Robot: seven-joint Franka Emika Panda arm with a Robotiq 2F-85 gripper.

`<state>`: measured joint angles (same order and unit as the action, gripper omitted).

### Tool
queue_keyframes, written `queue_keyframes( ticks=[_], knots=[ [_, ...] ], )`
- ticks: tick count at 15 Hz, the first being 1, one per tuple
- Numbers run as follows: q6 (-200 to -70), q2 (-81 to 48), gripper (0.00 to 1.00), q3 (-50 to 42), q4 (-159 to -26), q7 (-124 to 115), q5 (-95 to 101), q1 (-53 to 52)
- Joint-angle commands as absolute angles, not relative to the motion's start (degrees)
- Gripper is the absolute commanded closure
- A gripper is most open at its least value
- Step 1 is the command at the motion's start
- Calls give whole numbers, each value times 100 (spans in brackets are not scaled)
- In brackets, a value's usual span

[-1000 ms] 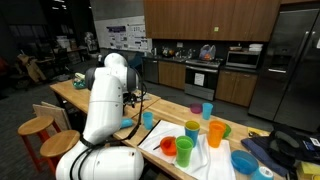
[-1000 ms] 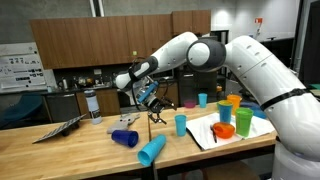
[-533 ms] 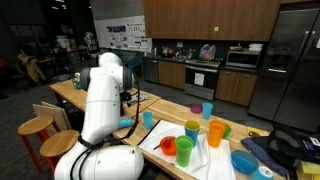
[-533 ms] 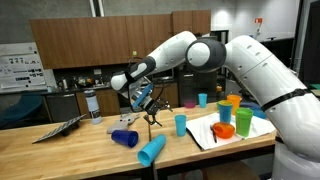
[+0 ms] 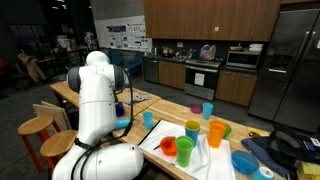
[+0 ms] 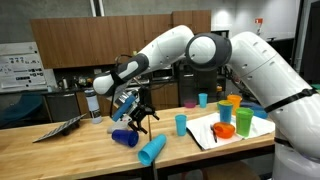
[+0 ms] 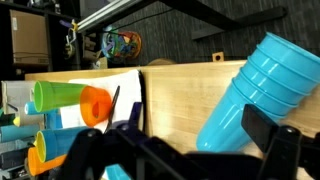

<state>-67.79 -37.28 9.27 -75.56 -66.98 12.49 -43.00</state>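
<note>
Wooden table [image 6: 60, 150] below me. Light blue cup [image 6: 151, 150] lies on its side at my five o'clock, dark blue cup [image 6: 124, 138] tipped over at seven. My gripper [image 6: 140, 122] hangs just above, fingers spread, empty; I'd say nothing's lifted yet.

White arm [image 5: 97, 100] foreground; green cup [image 5: 184, 152], orange cup [image 5: 216, 133] on table [image 5: 170, 109].

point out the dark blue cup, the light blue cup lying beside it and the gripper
dark blue cup [image 6: 124, 138]: in an exterior view, middle of its side wall
light blue cup [image 6: 151, 150]: in an exterior view, middle of its side wall
gripper [image 6: 138, 126]: in an exterior view, midway between its open fingers
</note>
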Motion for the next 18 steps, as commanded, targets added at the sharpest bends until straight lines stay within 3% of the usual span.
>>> queue_keyframes(
  ticks=[1,18],
  knots=[
    [-6939,-3697,0,901,-7596,-6963,1237,-4341],
    [-6941,-3366,0,856,-7972,-7066,1603,-4326]
  ],
)
